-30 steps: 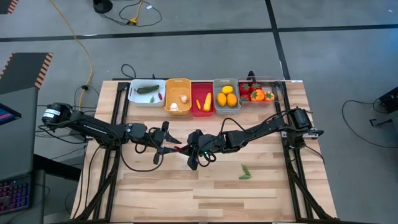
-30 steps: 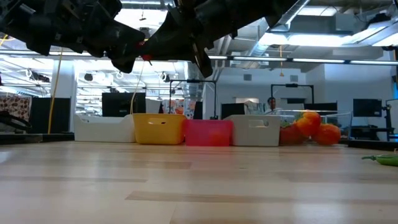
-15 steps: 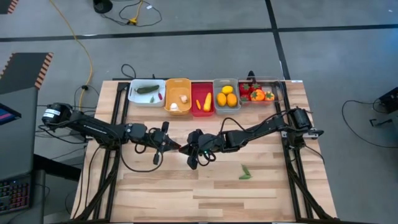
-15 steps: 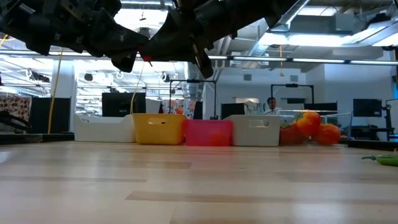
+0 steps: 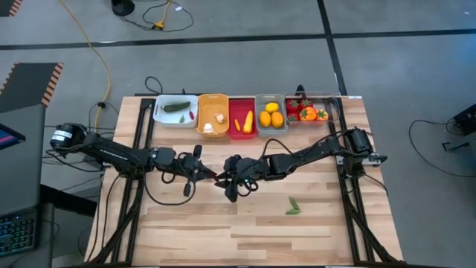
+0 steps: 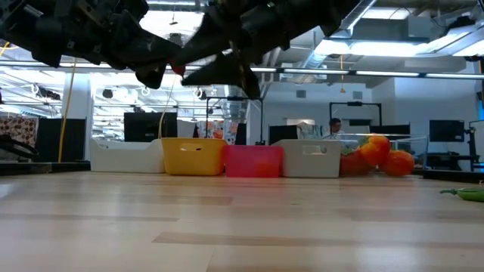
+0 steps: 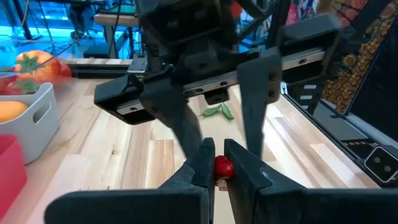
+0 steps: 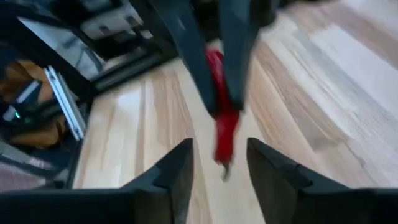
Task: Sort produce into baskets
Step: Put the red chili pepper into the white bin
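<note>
Handover of a small red plastic chilli (image 7: 222, 168) in mid-air above the middle of the pale wooden table (image 5: 312, 231).
Over the last second the right gripper (image 5: 227, 187) has opened and let go, fingers spread wide either side of the chilli, gripping nothing; the left gripper (image 5: 202, 176) is clamped narrowly on the end away from its stem. Transfer looks imminent, likely toward the far bins. Slim, glossy, the chilli hangs stem-out between both grippers.

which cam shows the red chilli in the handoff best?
Right wrist view: the red chilli hangs in full length from the left claw, ahead of the open right claw. Left wrist view shows only its red end between the fingers. High view gives a red speck; low view a red bit.
</note>
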Robot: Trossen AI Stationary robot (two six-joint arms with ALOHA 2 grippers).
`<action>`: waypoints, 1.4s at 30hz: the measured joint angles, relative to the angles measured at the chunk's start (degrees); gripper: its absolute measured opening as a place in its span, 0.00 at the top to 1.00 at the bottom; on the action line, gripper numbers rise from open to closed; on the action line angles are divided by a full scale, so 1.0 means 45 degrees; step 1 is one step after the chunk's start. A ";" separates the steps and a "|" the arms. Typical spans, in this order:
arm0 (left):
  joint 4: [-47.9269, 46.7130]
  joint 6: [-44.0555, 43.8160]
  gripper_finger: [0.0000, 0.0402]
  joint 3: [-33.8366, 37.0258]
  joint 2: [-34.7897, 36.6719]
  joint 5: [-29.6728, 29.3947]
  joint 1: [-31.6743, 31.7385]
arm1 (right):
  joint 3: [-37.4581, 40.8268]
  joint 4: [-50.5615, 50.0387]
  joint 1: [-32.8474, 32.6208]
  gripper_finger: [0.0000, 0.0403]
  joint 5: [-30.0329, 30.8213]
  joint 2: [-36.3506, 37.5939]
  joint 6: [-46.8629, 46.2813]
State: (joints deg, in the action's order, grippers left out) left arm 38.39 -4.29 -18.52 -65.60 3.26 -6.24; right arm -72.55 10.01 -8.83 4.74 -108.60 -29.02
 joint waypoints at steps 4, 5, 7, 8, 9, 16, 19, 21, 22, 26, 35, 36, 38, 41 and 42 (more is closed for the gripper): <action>-0.0036 -0.0412 0.97 -0.0002 0.0002 -0.0392 0.0087 | -0.0010 -0.1783 0.0261 0.50 -0.0512 0.0486 0.0092; -0.0081 -0.0531 0.97 0.0000 0.0007 -0.0434 0.0183 | -0.0010 -0.2445 0.0281 0.50 -0.0512 0.0639 0.0092; -0.0337 -0.0642 0.97 -0.0022 0.0017 -0.0446 0.0499 | -0.0010 -0.3621 0.0364 0.49 -0.0553 0.0992 0.0097; -0.0621 -0.0651 0.97 -0.0066 0.0043 -0.0450 0.0706 | -0.0010 -0.4354 0.0397 0.49 -0.0551 0.1164 0.0101; -0.0930 -0.0651 0.97 -0.0159 0.0082 -0.0450 0.0959 | -0.0005 -0.4893 0.0421 0.50 -0.0556 0.1327 0.0097; -0.4972 0.0258 0.97 -0.1647 0.0948 -0.0694 0.3570 | -0.0010 -0.6965 0.0214 0.53 -0.0542 0.2309 0.0107; -0.6804 0.1178 0.97 -0.2515 0.1516 -0.1305 0.4688 | -0.0007 -0.7452 -0.0076 0.53 -0.0532 0.2481 0.0112; -0.7935 0.1813 0.97 -0.3181 0.1805 -0.1911 0.5371 | -0.0005 -0.7871 -0.0301 0.54 -0.0532 0.2543 0.0115; -0.8547 0.2120 0.97 -0.3471 0.1989 -0.2328 0.5723 | -0.0006 -0.7971 -0.0394 0.54 -0.0527 0.2555 0.0117; -1.0708 0.3254 0.97 -0.4570 0.2363 -0.4691 0.7035 | -0.0005 -0.8585 -0.0828 0.54 -0.0438 0.2529 -0.0159; -1.2057 0.2899 0.96 -0.4582 0.1846 -0.5945 0.9694 | -0.0005 -0.8726 -0.1625 0.54 -0.0375 0.2410 -0.0981; -1.2050 0.2771 0.95 -0.4523 0.1693 -0.5813 0.9902 | -0.0005 -0.8713 -0.1704 0.54 -0.0328 0.2409 -0.0984; -1.2021 0.2652 0.93 -0.4435 0.1319 -0.5755 1.0243 | -0.0005 -0.8687 -0.1835 0.54 -0.0128 0.2409 -0.1080; -1.2021 0.2652 0.91 -0.4420 0.0623 -0.5639 1.0610 | -0.0005 -0.8729 -0.1970 0.54 0.0069 0.2409 -0.1425; -1.1956 0.2686 0.91 -0.4420 0.0398 -0.5580 1.0701 | -0.0005 -0.8751 -0.1974 0.54 0.0105 0.2409 -0.1521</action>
State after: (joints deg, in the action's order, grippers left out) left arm -15.41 7.79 -38.41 -63.81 -21.85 41.91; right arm -72.58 -29.37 -17.71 5.21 -97.76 -35.86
